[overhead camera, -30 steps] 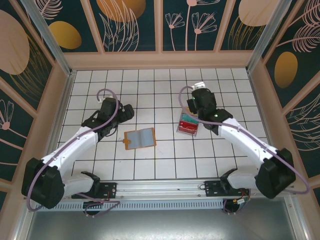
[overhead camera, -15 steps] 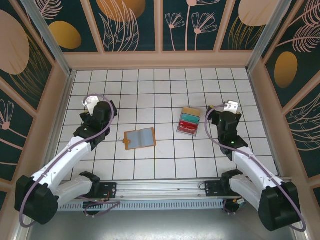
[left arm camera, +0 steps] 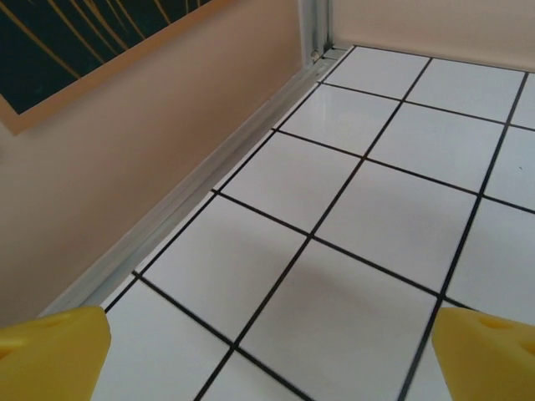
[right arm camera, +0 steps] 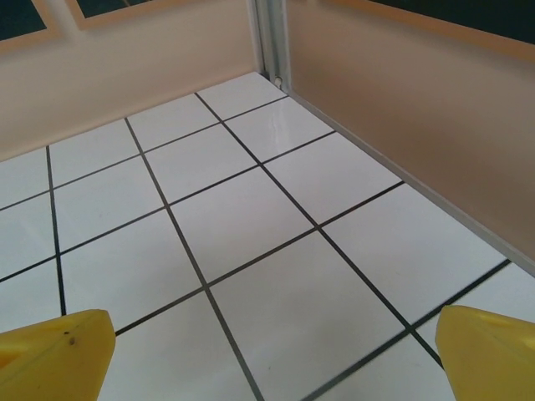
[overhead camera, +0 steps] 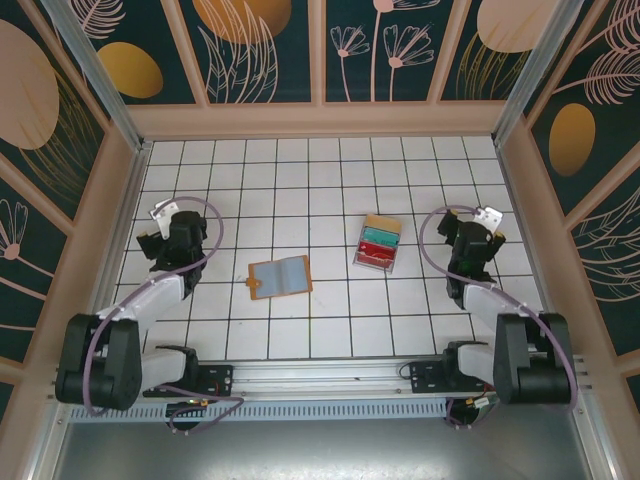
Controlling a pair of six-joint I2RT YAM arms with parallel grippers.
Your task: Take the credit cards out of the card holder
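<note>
Tiled table [overhead camera: 330,190], card holder [overhead camera: 280,276] open, long axis L-R, tab [overhead camera: 251,290] left, L gripper [left arm camera: 269,355] & R gripper [right arm camera: 272,355] released

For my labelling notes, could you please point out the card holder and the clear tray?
card holder [overhead camera: 283,274]: top external view, middle of its open lining.
clear tray [overhead camera: 374,267]: top external view, near rim.

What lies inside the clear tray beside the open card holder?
The clear tray holds an orange strip, a teal strip and a red strip. They cover its floor, so anything under them cannot be seen.
</note>
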